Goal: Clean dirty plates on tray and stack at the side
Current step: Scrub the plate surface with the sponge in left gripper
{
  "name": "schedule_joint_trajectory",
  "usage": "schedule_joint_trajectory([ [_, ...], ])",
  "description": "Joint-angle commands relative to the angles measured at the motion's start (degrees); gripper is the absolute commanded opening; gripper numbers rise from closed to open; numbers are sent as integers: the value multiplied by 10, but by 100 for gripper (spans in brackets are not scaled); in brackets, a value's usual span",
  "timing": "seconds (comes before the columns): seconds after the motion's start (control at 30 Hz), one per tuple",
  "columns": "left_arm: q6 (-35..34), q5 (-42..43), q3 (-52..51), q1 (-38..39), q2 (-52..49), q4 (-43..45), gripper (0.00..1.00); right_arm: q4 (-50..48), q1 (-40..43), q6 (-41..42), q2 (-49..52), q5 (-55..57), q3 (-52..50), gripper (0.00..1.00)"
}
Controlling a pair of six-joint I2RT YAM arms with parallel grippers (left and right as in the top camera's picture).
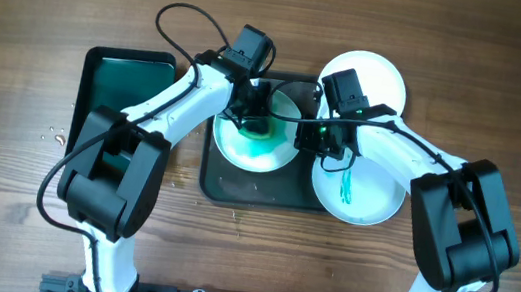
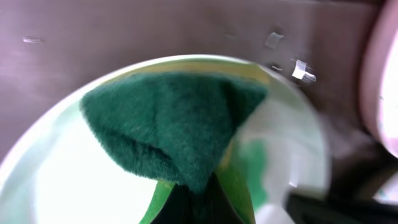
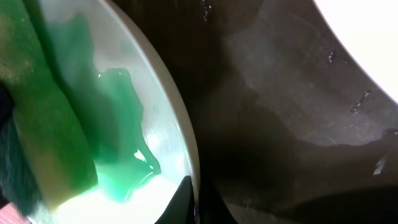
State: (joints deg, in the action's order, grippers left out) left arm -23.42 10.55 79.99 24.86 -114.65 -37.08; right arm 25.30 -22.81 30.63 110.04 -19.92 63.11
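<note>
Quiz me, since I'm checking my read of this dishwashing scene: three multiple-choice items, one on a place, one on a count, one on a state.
1. Where is the green sponge? A: on the dark green tray. B: on the plate in the grey tray. C: on bare wood.
2. How many white plates show? A: two. B: three. C: five.
3. The left pincer is: A: wide open. B: shut on the sponge. C: out of view.
Key: 1B, it presses on that smeared plate; 2B, the overhead view shows three; 3B, its wrist view shows the sponge pinched.
</note>
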Motion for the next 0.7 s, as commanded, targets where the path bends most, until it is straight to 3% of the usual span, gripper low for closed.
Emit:
schedule_joint_trajectory([
  [0.0, 35, 59, -3, -9, 3, -3, 4, 14, -2, -9, 21, 4, -9, 4],
  [0.07, 27, 13, -3, -15, 3, -17, 4, 14, -2, -9, 21, 4, -9, 4],
  [0.2, -15, -169, -3, -22, 3, -73, 4, 15, -2, -8, 21, 4, -9, 4],
  [0.27, -14, -185, -3, -22, 3, -92, 4, 15, -2, -8, 21, 4, -9, 4],
  [0.37, 2, -107, -3, -17, 3, -121, 4, 15, -2, -7, 21, 4, -9, 4],
  [0.57, 77, 144, -3, -7, 3, -103, 4, 16, -2, -6, 21, 3, -9, 4],
  [0.67, 78, 166, -2, -8, 3, -87, 4, 16, -2, -7, 21, 2, -9, 4],
])
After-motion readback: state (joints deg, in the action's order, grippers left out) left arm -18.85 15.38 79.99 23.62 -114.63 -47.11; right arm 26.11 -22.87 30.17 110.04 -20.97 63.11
